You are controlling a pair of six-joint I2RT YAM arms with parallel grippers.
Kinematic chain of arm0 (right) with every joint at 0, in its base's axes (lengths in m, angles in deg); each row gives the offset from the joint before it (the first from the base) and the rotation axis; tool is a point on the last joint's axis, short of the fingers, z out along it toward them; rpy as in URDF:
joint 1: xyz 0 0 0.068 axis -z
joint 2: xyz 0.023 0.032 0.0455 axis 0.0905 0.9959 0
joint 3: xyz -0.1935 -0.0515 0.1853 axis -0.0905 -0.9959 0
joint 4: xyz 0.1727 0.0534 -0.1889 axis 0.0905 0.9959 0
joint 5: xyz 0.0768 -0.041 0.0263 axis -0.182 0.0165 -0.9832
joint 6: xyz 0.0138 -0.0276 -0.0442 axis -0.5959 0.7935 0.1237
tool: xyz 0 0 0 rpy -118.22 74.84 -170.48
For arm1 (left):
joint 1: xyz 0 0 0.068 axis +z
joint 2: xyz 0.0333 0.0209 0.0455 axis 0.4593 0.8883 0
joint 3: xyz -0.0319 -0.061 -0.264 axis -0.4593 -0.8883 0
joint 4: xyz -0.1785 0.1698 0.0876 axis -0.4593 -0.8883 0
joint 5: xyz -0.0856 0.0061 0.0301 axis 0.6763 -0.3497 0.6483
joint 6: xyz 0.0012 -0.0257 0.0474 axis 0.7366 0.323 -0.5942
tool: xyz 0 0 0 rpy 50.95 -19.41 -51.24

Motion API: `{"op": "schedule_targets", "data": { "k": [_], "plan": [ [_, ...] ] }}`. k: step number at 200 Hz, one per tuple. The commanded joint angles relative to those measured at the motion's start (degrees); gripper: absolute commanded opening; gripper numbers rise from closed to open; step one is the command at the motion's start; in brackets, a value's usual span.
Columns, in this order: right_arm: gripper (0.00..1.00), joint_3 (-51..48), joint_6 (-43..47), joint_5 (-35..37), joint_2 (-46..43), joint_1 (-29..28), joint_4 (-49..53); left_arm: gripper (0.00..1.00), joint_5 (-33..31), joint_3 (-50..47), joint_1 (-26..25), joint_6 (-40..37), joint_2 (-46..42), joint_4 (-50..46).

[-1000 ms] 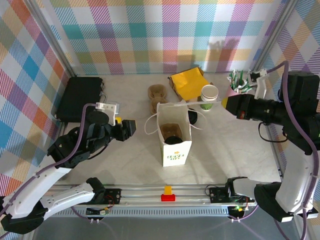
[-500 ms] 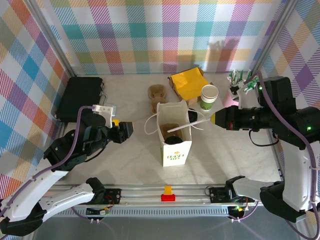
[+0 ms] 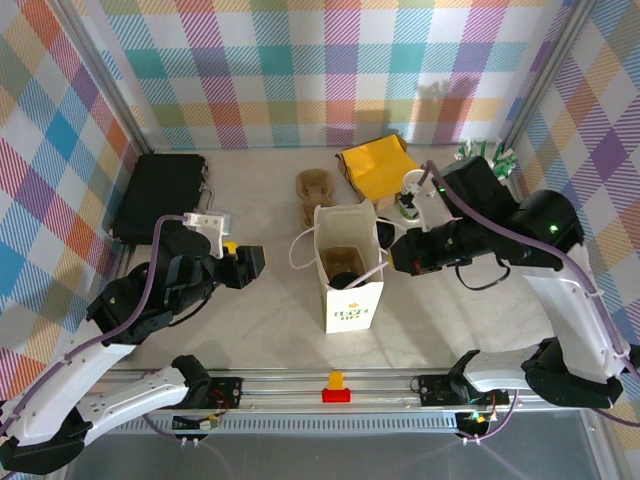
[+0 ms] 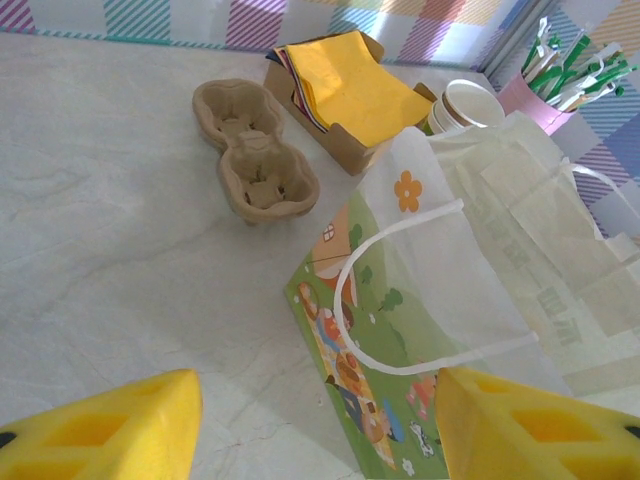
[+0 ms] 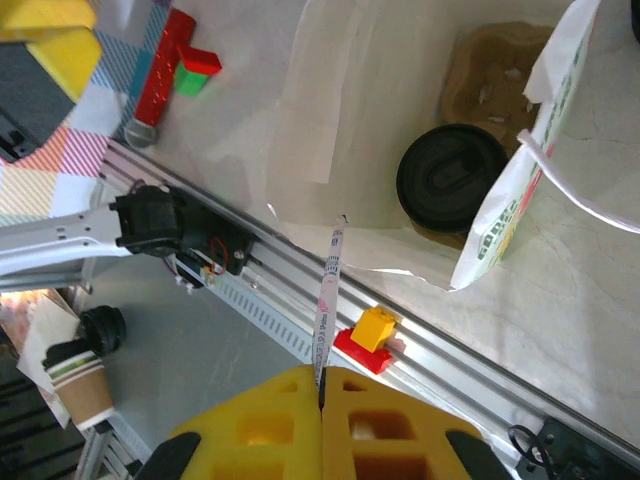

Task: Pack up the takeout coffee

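Inside 1 bag (image 3: pixel 352 305), 1 lidded coffee (image 5: pixel 452 178); R claw (image 5: pixel 322 385) tight on 1 wrapped straw (image 5: pixel 326 290), L claw (image 3: pixel 252 262) wide, empty.

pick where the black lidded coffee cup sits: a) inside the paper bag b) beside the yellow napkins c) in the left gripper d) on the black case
a: the right wrist view looks down on the takeout coffee, black lid up, standing inside the open paper bag.

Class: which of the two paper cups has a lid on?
The cup inside the paper bag, capped by a black lid; the other cup, behind the bag by the yellow napkins, stands open.
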Motion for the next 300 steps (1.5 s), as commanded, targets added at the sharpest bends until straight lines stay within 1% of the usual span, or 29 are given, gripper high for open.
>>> {"op": "schedule_targets", "data": {
  "k": [1,29,47,65,83,108,135,147,164,196,225,253,270,300],
  "plan": [
    [0.0,0.0,-1.5,3.3,1.5,-2.6,-0.3,0.63,-0.4,-1.0,0.5,0.3,-0.7,0.0],
    [0.0,0.4,-2.3,7.5,2.7,-3.7,-1.9,0.63,-0.6,-1.0,0.5,0.1,-0.8,0.2],
    [0.0,1.1,-3.0,10.7,3.1,-3.7,-4.3,0.63,-0.5,-1.1,0.5,0.0,-0.7,0.5],
    [0.0,1.5,-3.3,12.2,3.6,-3.7,-7.8,0.63,-0.3,-1.1,0.5,0.0,-0.5,0.7],
    [0.0,1.5,-2.9,14.2,4.1,-3.7,-10.6,0.63,-0.2,-1.1,0.5,0.1,-0.4,0.9],
    [0.0,2.3,-1.9,18.1,6.2,-3.7,-11.5,0.63,-0.2,-1.2,0.5,0.3,-0.5,0.8],
    [0.0,0.5,-1.2,20.7,7.1,-3.8,-14.5,0.63,-0.3,-1.3,0.5,0.3,-0.7,0.6],
    [0.07,-0.6,-1.0,21.1,7.2,-3.7,-16.0,0.63,-0.3,-1.4,0.5,0.3,-0.7,0.5],
    [0.25,-0.8,-1.1,20.8,8.0,-3.7,-17.1,0.63,-0.4,-1.5,0.5,0.4,-0.7,0.5],
    [0.35,2.9,-0.2,19.2,10.6,-3.6,-16.3,0.63,-0.5,-1.6,0.5,0.6,-0.7,0.5],
    [0.37,6.8,0.8,19.7,12.3,-3.0,-14.9,0.63,-0.5,-1.7,0.5,0.7,-1.0,0.5],
    [0.39,11.7,2.4,20.3,15.0,-0.9,-13.2,0.63,-0.4,-1.7,0.5,0.7,-1.1,0.3],
    [0.39,14.2,3.4,21.8,17.0,1.1,-12.8,0.63,-0.3,-1.6,0.5,0.7,-1.0,0.3],
    [0.4,15.7,4.4,23.6,20.3,7.1,-15.3,0.63,-0.1,-1.3,0.5,0.7,-0.9,0.4]
  ]
}}
